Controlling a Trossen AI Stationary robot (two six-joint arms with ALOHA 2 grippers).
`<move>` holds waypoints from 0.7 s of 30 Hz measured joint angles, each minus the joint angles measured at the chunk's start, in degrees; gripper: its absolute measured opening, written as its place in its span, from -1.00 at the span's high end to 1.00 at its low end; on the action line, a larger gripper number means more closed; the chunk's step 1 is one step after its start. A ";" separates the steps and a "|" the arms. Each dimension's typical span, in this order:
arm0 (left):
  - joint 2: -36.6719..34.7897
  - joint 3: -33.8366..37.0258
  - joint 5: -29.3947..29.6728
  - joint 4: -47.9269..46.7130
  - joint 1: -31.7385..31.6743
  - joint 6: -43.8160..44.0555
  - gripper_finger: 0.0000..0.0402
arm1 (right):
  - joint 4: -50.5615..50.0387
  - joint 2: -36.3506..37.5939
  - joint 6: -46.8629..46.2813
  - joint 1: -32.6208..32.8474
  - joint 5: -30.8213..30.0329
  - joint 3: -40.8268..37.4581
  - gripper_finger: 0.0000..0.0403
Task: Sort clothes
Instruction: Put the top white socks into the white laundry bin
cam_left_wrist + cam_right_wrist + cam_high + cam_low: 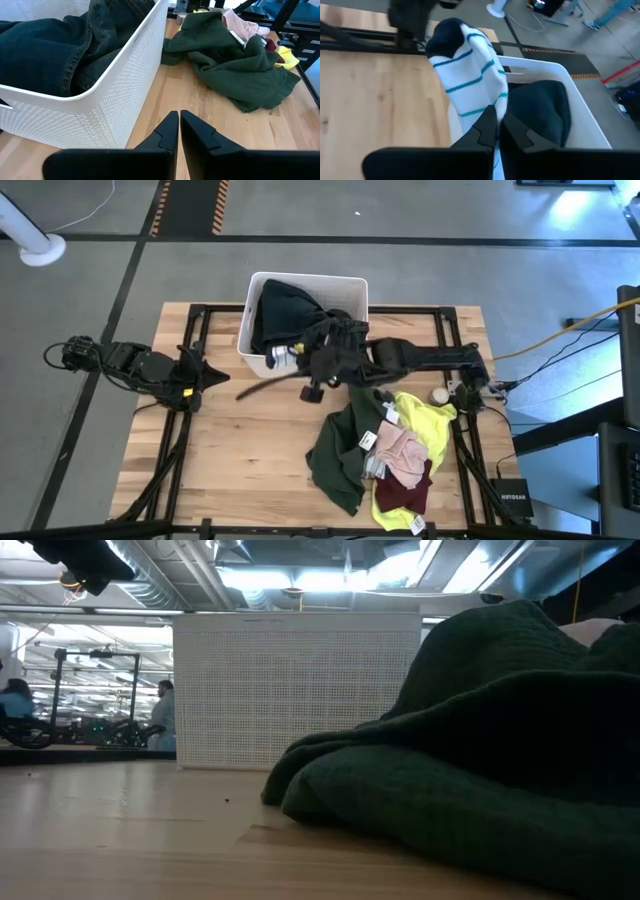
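Observation:
A white sock with teal stripes and a dark end (470, 70) is lifted over the near wall of the white bin (305, 320), with my right gripper (498, 117) shut on it; in the high view this gripper (295, 358) is at the bin's front. A dark garment (50, 55) lies in the bin. A pile of clothes lies on the table's right half: dark green (345, 450), neon yellow (428, 420), pale pink (402, 452), maroon (405, 495). My left gripper (178, 125) waits shut at the table's left, holding nothing. My right gripper pinches the sock's white striped part (492, 106) between its two fingers. The fingers come from the table's right, slanting down. The sock reaches out past the fingertips with its dark end (446, 35) farthest off, clear of the table and the bin.
The bin stands at the table's far middle. Bare wood (250, 450) lies in front of it and to the left. In the low view the dark green garment (480, 760) fills the right foreground. People show in the room behind (162, 710).

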State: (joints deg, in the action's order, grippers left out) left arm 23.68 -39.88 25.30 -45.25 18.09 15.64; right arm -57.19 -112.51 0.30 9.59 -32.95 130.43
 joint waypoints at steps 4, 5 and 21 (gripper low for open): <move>0.00 0.01 0.01 0.01 0.00 0.00 0.94 | 0.04 0.00 -0.02 -2.50 0.02 0.00 0.94; 0.00 0.00 0.00 0.01 0.00 0.00 0.94 | 0.04 0.00 -0.02 -3.07 0.02 0.00 0.93; 0.00 0.00 0.01 0.02 -0.01 0.00 0.94 | 0.21 -0.04 -0.63 -9.13 0.54 0.00 0.91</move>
State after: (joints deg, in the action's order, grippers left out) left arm 23.68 -39.88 25.31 -45.23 18.08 15.64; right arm -56.98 -112.55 -0.34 0.46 -32.41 130.43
